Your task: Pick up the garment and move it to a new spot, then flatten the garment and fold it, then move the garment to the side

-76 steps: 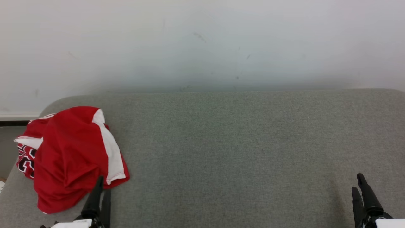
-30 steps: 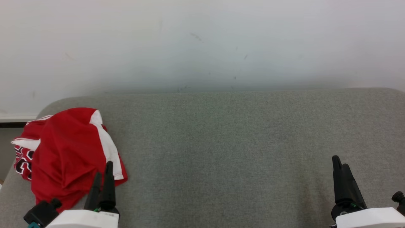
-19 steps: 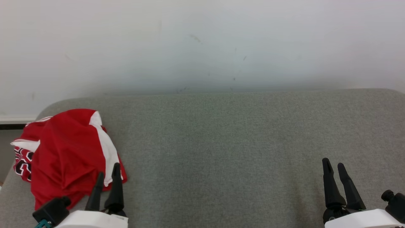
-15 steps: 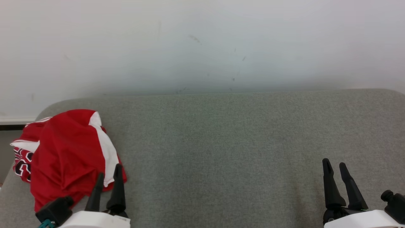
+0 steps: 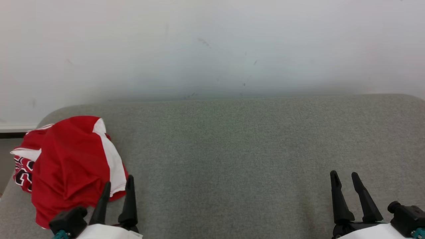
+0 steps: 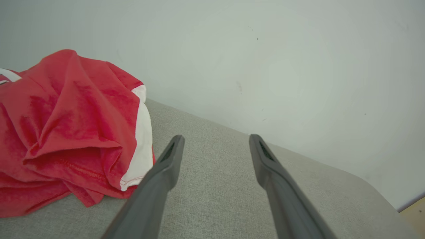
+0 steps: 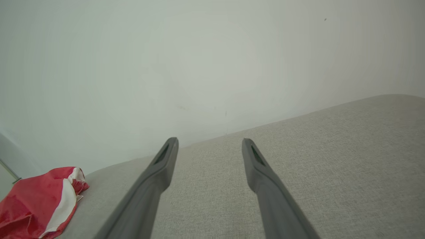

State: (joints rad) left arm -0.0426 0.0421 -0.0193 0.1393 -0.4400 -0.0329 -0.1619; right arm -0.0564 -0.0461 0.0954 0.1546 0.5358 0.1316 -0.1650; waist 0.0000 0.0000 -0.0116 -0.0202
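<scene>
The garment [image 5: 66,166] is a crumpled red jersey with a white side stripe and black-and-white lettering, heaped at the left end of the grey cushioned surface [image 5: 232,149]. It also shows as a garment [image 6: 66,132] at the left of the left wrist view and as a small garment [image 7: 36,202] in the lower left corner of the right wrist view. My left gripper [image 5: 119,184] stands open at the heap's near right edge, with nothing between its fingers [image 6: 169,159]. Far to the right, my right gripper [image 5: 344,176] is open over bare fabric, and nothing lies between its fingers [image 7: 166,159].
A pale wall [image 5: 212,43] rises directly behind the cushioned surface. The surface's rounded left end lies just beyond the garment, with a dark gap and a white ledge [image 5: 13,127] past it. Bare grey fabric stretches between the two grippers.
Both grippers have come forward into view with more of their white bodies showing. The right gripper has shifted left and its fingers now stand visibly apart. The garment has not moved.
</scene>
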